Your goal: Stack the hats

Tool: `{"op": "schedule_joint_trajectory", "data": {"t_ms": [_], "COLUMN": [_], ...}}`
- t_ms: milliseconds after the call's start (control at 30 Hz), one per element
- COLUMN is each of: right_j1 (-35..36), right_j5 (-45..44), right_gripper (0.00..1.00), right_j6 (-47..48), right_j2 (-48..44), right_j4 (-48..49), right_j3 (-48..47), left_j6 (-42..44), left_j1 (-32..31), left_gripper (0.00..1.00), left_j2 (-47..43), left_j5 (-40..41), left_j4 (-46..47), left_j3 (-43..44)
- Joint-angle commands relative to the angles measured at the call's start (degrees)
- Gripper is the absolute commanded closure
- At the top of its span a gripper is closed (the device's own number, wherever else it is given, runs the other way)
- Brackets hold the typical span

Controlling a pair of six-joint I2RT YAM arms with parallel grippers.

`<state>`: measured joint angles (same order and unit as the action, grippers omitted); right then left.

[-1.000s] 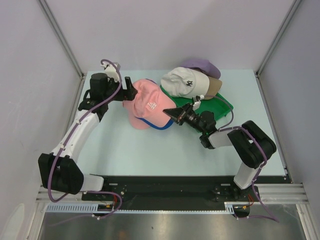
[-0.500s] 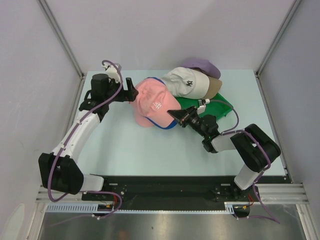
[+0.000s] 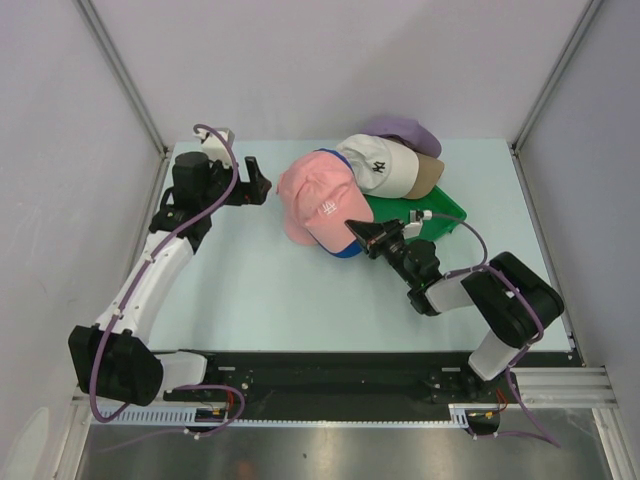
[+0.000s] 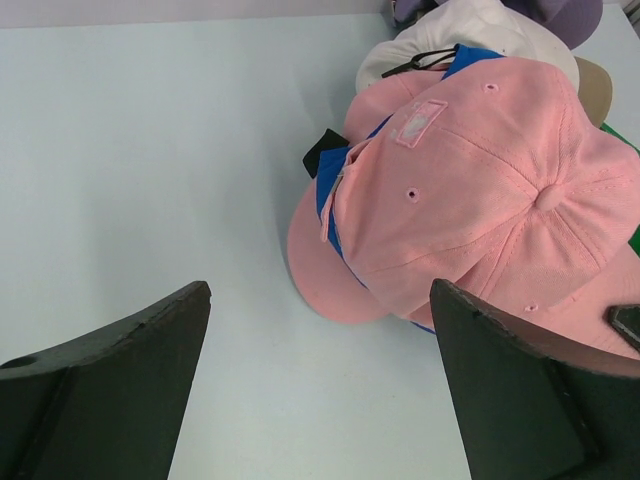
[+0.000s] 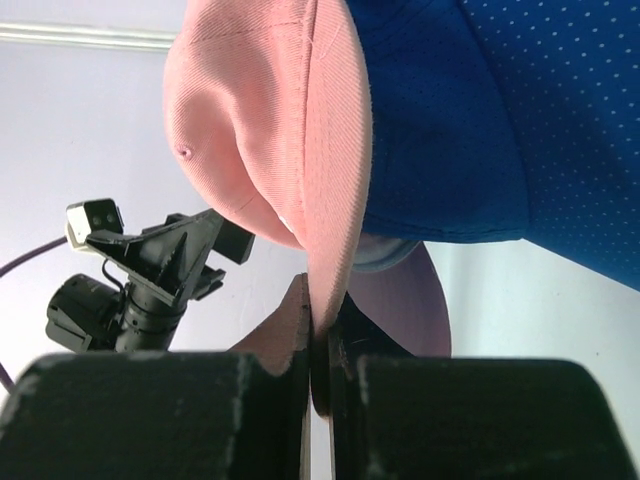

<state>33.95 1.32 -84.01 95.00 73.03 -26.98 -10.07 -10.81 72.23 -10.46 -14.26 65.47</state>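
Shift: the pink cap [image 3: 322, 200] is now found further toward the right of the top view than a second ago, close against the white cap [image 3: 380, 165]; the left gripper [image 3: 255, 182], then touching it, is now parted from it and drawn back to the left; the right gripper [image 3: 368, 235] is carried slightly rightward.
Right gripper: the fingers are pressed together on the thin edge of the pink cap, seen clamped at the bottom centre of the right wrist view [image 5: 320, 370].
Left gripper: the jaws are spread wide with nothing between them; in the left wrist view [image 4: 320, 300] only bare table is framed between the fingers.
Pink cap: it is placed at centre frame in the top view, crown upward, brim toward the lower right.
Blue cap [image 3: 345, 250]: it is nested under the pink cap, shown only as a strip at its edges.
White cap: it is laid just up and right of the pink cap, touching it.
Tan brim [image 3: 430, 175]: it is joined to the white cap's right side.
Lavender cap [image 3: 405, 130]: it is set behind the white cap, at upper centre.
Green tray [image 3: 440, 205]: it is partly covered by the caps, right of centre.
Table [image 3: 250, 280]: everything is carried on its pale surface.
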Motion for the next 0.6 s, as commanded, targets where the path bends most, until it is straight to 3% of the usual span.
{"op": "schedule_joint_trajectory", "data": {"t_ms": [0,267,567], "right_j1": [-0.12,1.55,3.49], "right_j5": [-9.84,-16.26,-19.69], "right_gripper": [1.00,1.00,1.00], "right_j6": [-1.33,-3.09,-1.69], "right_j2": [-0.60,-4.91,-3.51], "right_j4": [-10.27,-20.02,-25.65], "right_j3": [2.37,4.57,4.31], "left_j6": [0.40,0.49,0.57], "left_j1": [0.26,0.26,0.26], "left_gripper": [0.03,0.04,0.03], "left_j2": [-1.65,-1.83,-1.91], "left_j5": [0.44,0.70,0.79], "left_j4": [0.64,0.46,0.29], "left_j3": [-0.26,-0.26,-0.26]}}
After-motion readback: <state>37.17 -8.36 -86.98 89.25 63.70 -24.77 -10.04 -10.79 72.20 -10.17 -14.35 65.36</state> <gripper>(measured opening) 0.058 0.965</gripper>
